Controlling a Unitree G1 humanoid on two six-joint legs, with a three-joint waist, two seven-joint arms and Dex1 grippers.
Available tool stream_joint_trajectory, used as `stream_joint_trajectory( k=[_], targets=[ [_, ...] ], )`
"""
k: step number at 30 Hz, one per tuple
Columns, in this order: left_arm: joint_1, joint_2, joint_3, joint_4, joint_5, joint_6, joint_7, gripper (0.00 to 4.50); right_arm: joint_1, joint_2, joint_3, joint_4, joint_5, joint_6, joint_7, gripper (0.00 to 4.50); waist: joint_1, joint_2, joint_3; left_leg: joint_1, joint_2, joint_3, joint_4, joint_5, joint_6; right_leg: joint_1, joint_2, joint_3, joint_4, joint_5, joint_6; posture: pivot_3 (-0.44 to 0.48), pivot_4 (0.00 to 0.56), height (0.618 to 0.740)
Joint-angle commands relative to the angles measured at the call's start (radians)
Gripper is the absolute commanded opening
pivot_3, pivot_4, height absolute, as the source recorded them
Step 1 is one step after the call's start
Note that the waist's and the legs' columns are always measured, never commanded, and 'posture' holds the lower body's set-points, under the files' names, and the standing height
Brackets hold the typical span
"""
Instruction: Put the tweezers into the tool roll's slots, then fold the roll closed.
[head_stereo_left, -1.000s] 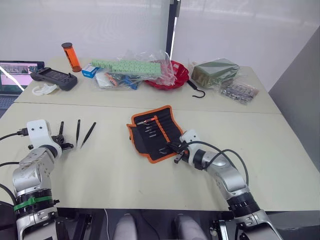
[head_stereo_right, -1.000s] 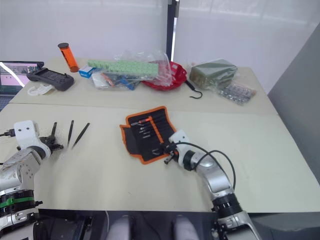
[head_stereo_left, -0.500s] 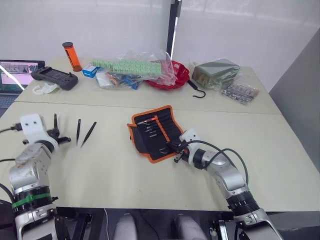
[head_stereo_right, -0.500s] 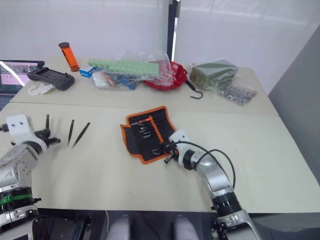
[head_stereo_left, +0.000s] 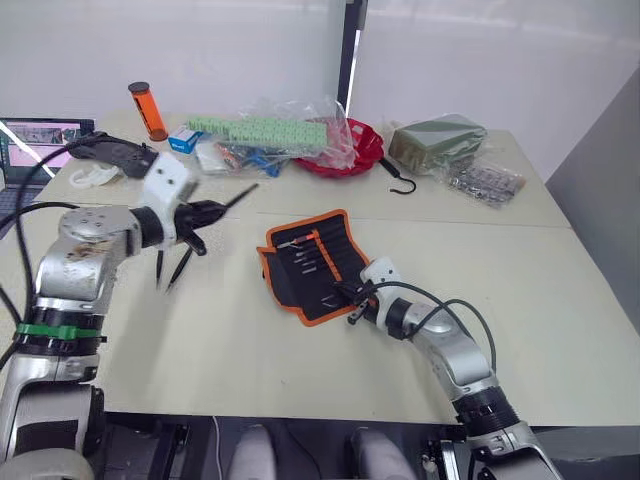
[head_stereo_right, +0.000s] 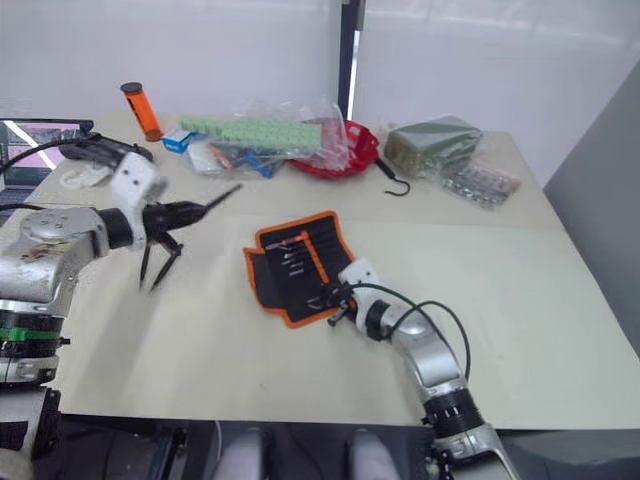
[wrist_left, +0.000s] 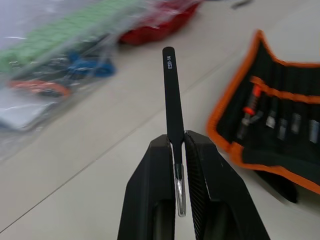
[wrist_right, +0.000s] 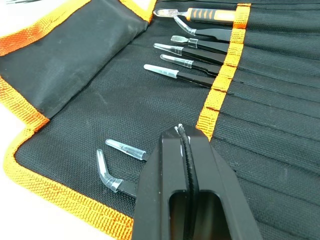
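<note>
Above the table (head_stereo_left: 250, 350), one pair of tweezers (wrist_left: 171, 95) is clamped in the left gripper (wrist_left: 179, 150) for carriage to the tool roll (head_stereo_left: 312, 265), pinned by the closed right gripper (wrist_right: 182, 137); alignment with a free slot (wrist_right: 280, 100) is judged next.

At the counter's (head_stereo_left: 560, 300) far edge: an orange tube (head_stereo_left: 146, 111), a red bowl (head_stereo_left: 352, 152), a black hook (head_stereo_left: 397, 184), a dark green packet (head_stereo_left: 436, 141).

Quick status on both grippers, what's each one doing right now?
Left gripper: shut on a tweezer.
Right gripper: shut, holding nothing, over the tool roll.
</note>
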Motion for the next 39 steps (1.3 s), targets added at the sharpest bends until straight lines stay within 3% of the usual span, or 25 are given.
stream_joint_trajectory(
  k=[1, 11, 20, 29, 39],
  targets=[
    [-0.082, -0.014, -0.081, 0.010, 0.017, -0.041, -0.143, 0.02, 0.048, -0.008, -0.022, 0.007, -0.020, 0.029, -0.040, 0.00, 0.000, 0.001, 0.000, -0.001, 0.000, 0.000, 0.000, 0.000, 0.000, 0.000, 0.000, 0.000, 0.000, 0.000, 0.000, 0.000, 0.150, 0.737],
    [-0.170, -0.098, -0.251, 0.172, 0.139, -0.143, -0.321, 0.02, 0.108, -0.007, -0.045, -0.066, -0.016, 0.047, -0.094, 0.00, 0.011, 0.006, 0.004, -0.005, -0.001, -0.001, 0.002, 0.000, 0.000, -0.001, 0.000, 0.000, -0.004, 0.001, 0.002, 0.000, 0.150, 0.737],
    [-0.188, -0.218, -0.281, 0.232, 0.216, -0.139, -0.269, 0.02, 0.147, -0.002, -0.050, -0.109, -0.014, 0.060, -0.131, 0.00, 0.021, 0.007, 0.004, -0.007, -0.001, -0.002, 0.003, 0.000, 0.001, -0.001, 0.000, 0.000, -0.004, 0.001, 0.003, 0.000, 0.150, 0.737],
    [-0.221, -0.247, -0.316, 0.261, 0.297, -0.065, -0.259, 0.02, 0.148, 0.003, -0.051, -0.110, -0.011, 0.060, -0.143, 0.00, 0.022, 0.007, 0.004, -0.008, -0.002, -0.002, 0.004, 0.000, 0.001, -0.001, 0.000, 0.000, -0.004, 0.001, 0.003, 0.000, 0.150, 0.737],
    [-0.229, -0.268, -0.323, 0.251, 0.303, -0.034, -0.306, 0.02, 0.141, 0.004, -0.051, -0.103, -0.011, 0.058, -0.143, 0.00, 0.021, 0.007, 0.004, -0.008, -0.002, -0.003, 0.004, 0.000, 0.001, -0.001, 0.000, 0.000, -0.004, 0.001, 0.003, 0.000, 0.150, 0.737]
  ],
)
